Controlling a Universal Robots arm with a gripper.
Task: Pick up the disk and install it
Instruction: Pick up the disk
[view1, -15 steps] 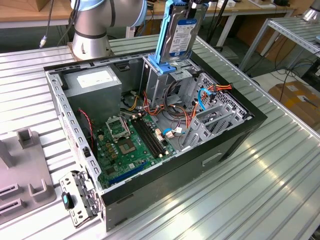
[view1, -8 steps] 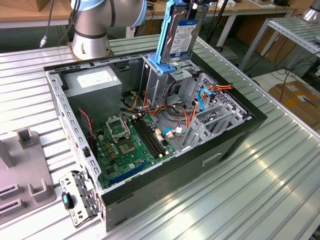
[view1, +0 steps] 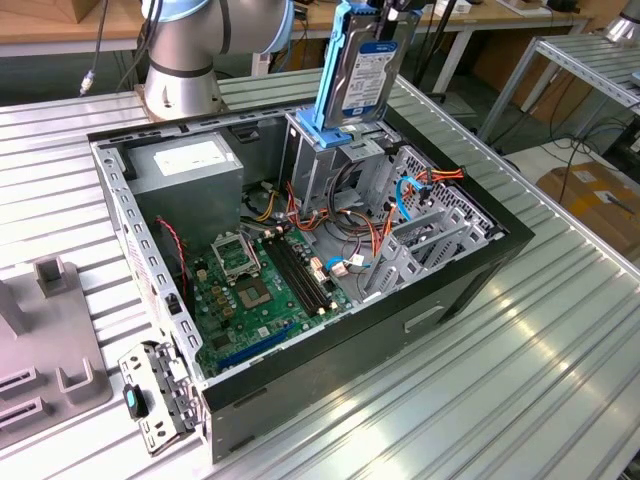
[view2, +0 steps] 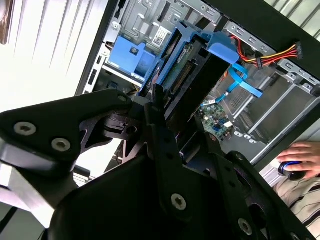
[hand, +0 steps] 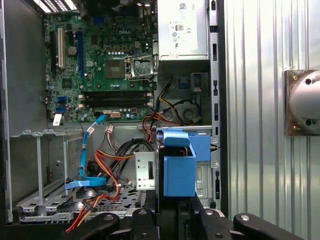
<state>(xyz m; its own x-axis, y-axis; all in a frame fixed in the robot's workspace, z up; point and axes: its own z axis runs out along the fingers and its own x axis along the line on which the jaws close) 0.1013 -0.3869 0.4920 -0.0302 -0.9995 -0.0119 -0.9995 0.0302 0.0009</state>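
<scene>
the black gripper (view2: 175, 117) has its fingers (view2: 159, 114) clamped on the silver-grey rectangular disk (view1: 367, 62) in light-blue plastic rails, holding it upright. its lower end is right at the top of the grey metal drive cage (view1: 320, 165), along the open black computer case's (view1: 450, 290) edge nearest the robot base (view1: 185, 85).

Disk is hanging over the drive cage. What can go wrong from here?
The gripper holds the disk upright above the drive cage; a slight tilt could jam its blue rails on the cage walls. Loose orange cables beside the cage might get snagged or pinched. A person's hand rests near the case, possibly within the arm's sweep.
</scene>
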